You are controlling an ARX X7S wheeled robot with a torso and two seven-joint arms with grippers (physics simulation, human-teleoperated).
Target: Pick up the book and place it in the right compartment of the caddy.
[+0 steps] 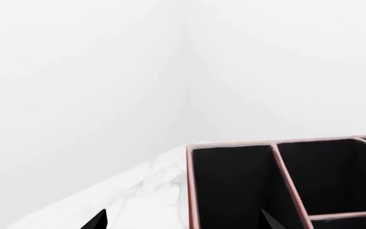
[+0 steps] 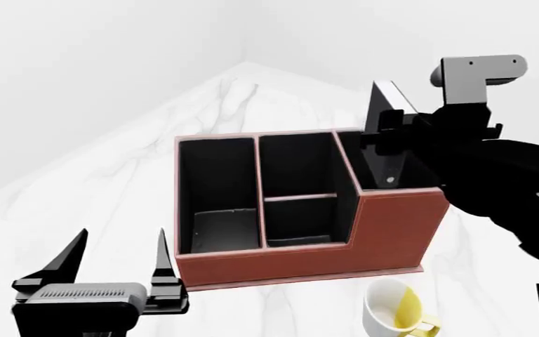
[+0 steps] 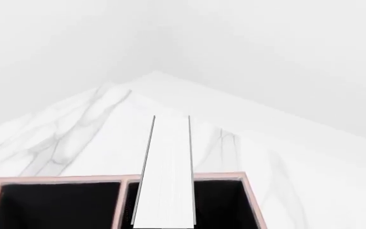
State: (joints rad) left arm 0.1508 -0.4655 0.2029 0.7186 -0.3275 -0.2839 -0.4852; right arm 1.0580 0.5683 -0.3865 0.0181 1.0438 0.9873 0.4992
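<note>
The right claw pinches the small black hardcover book, long axis upright, white pages outward. Directly beneath the claw opens the tall right compartment of the reddish-brown leather-look caddy. The left claw, spread and empty, hangs farther off.

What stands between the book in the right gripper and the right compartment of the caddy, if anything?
Nothing visible does. The right gripper holds the book upright, directly over the right compartment of the caddy, with its lower end at the opening. The compartment looks empty. The mug stands in front of the caddy, out of the path.
</note>
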